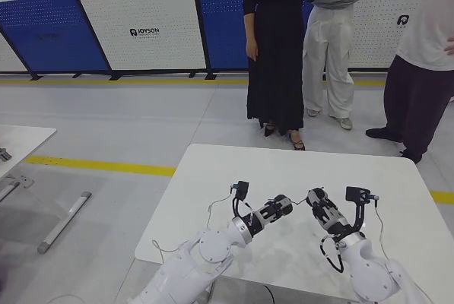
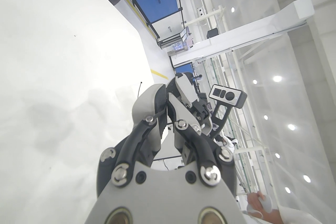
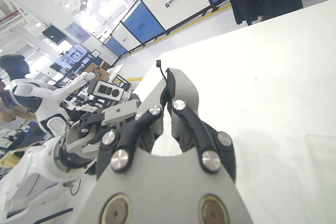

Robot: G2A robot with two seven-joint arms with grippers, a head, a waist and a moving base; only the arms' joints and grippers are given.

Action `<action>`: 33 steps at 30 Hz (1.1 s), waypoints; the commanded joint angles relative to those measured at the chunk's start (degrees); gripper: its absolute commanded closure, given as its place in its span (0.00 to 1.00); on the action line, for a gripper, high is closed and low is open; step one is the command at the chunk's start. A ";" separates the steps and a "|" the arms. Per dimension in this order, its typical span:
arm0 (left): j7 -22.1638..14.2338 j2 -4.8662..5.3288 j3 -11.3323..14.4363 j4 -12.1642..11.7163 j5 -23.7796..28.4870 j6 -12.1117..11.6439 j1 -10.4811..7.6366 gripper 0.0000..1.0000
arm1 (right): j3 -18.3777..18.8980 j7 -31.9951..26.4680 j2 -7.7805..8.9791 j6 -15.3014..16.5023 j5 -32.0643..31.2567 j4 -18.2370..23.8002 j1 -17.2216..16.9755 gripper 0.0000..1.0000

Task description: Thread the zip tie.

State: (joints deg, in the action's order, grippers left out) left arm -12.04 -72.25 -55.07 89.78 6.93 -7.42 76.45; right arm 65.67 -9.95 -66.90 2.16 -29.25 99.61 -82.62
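A thin black zip tie [image 3: 160, 69] sticks out past the fingertips of my right gripper [image 3: 167, 79], which is shut on its strap; the small square head is at the free end. My left gripper [image 2: 164, 104] faces it tip to tip and is shut on a black strap. A thin length of the zip tie [image 2: 139, 90] rises beside its grey finger [image 2: 148, 104]. In the top view the left gripper [image 1: 286, 204] and right gripper [image 1: 312, 199] meet well above the white table [image 1: 234, 163], near its middle.
The table's left edge [image 1: 162, 205] and far edge lie within short reach of both arms. A second white table [image 1: 14, 140] stands across the floor at the left, and blue and white partition panels [image 1: 143, 34] line the back.
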 commanded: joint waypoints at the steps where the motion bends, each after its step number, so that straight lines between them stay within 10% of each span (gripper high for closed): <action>1: -0.08 0.02 -0.08 -0.05 -0.03 -0.14 0.03 1.00 | 0.10 -0.25 -0.05 0.46 0.39 -0.09 -0.09 1.00; 21: 1.01 -0.29 0.10 -1.06 0.11 0.39 -0.50 1.00 | 1.27 1.34 -0.62 0.39 -0.64 1.05 -1.71 1.00; 33: 1.10 -0.40 0.18 -1.11 -0.31 0.33 -0.70 1.00 | 1.52 0.13 -0.95 0.32 -1.28 1.06 -1.48 0.78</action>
State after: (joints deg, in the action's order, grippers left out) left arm -10.97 -72.64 -54.88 88.68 6.63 -7.08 75.77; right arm 67.15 -9.78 -67.83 2.48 -30.52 100.69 -84.10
